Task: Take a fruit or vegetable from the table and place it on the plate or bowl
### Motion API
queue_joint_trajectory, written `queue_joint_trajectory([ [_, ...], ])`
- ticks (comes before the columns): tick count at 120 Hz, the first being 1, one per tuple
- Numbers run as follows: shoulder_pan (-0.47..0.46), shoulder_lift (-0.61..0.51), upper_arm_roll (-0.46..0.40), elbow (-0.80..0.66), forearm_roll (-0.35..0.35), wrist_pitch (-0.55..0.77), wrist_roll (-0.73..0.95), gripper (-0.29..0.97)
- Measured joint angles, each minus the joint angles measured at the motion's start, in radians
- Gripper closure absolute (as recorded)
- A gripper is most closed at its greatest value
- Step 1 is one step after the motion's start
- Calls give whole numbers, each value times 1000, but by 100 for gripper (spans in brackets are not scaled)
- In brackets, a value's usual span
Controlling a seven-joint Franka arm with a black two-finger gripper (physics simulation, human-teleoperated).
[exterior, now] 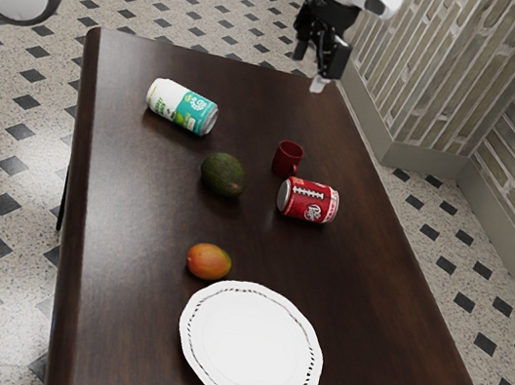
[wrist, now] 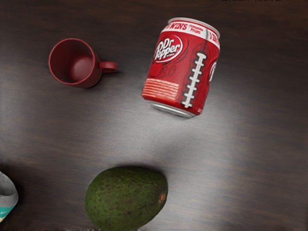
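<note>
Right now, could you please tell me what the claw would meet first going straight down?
The claw would probably meet bare table between the red cup, soda can and avocado, though depth is unclear.

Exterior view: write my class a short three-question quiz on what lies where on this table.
1. True or false: the mango lies on the plate.
2. The mug stands: A upright, B on its side, C upside down.
3. Which fruit lies nearer the mug?

Key: 1 false, it lies beside the plate. 2 A. 3 the avocado.
</note>
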Motion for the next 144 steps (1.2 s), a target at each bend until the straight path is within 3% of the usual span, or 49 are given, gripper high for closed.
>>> queue_joint_trajectory([
  [26,36,0,4,1,-8,-3,-12,0],
  [40,56,-6,9,187,-36,-38,-16,0],
  [49,73,0,10,233,-48,-55,-60,0],
  [78,65,161,13,246,-49,-45,-424,0],
  [106,68,202,11,222,-29,-17,-706,0],
  [144,69,273,11,217,-64,69,-1012,0],
])
